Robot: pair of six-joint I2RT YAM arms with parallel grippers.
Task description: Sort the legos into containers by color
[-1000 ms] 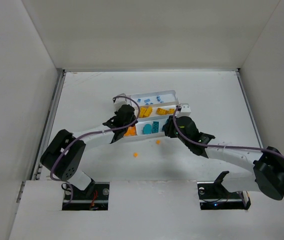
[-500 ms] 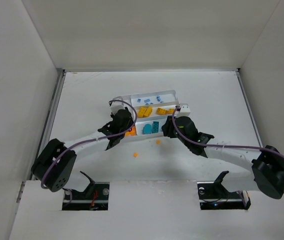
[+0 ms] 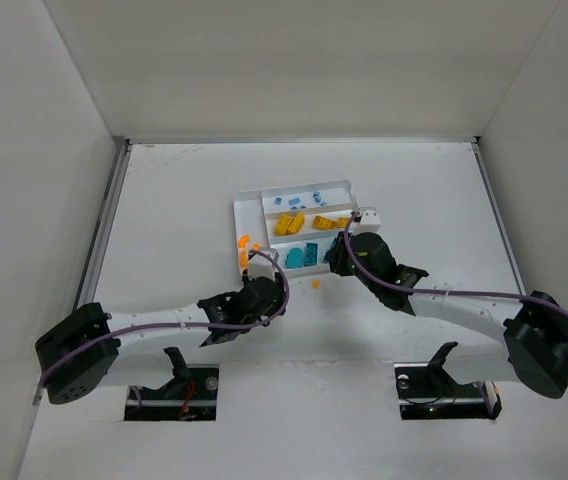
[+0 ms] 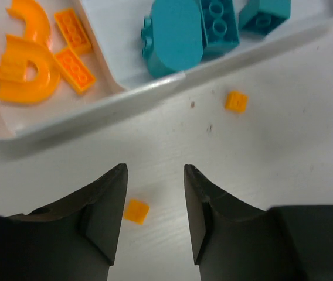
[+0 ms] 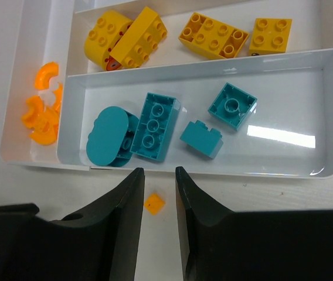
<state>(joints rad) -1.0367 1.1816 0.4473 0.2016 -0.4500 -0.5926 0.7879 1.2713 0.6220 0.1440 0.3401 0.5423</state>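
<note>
The white tray (image 3: 247, 203) holds light blue legos (image 3: 304, 200) in its far section, yellow ones (image 5: 125, 40) in the middle and teal ones (image 5: 155, 126) in the near one. Orange curved pieces (image 4: 29, 70) lie in the narrow side section. My left gripper (image 4: 155, 171) stands open above the table, just in front of the tray. A tiny orange square (image 4: 136, 211) lies between its fingers, close to the left one. My right gripper (image 5: 159, 171) is open narrowly, and a second orange square (image 5: 154, 203) lies on the table between its jaws, touching neither.
White walls (image 3: 54, 200) enclose the table on three sides. The tray's near wall (image 5: 213, 174) runs just beyond my right fingertips. The right gripper's orange square also shows in the left wrist view as a small orange piece (image 4: 236, 102), right of my left fingers.
My left arm has drawn back from the tray's orange section to the table in front of it, and its jaws have opened. My right gripper has stayed put, its jaws widening and then narrowing.
</note>
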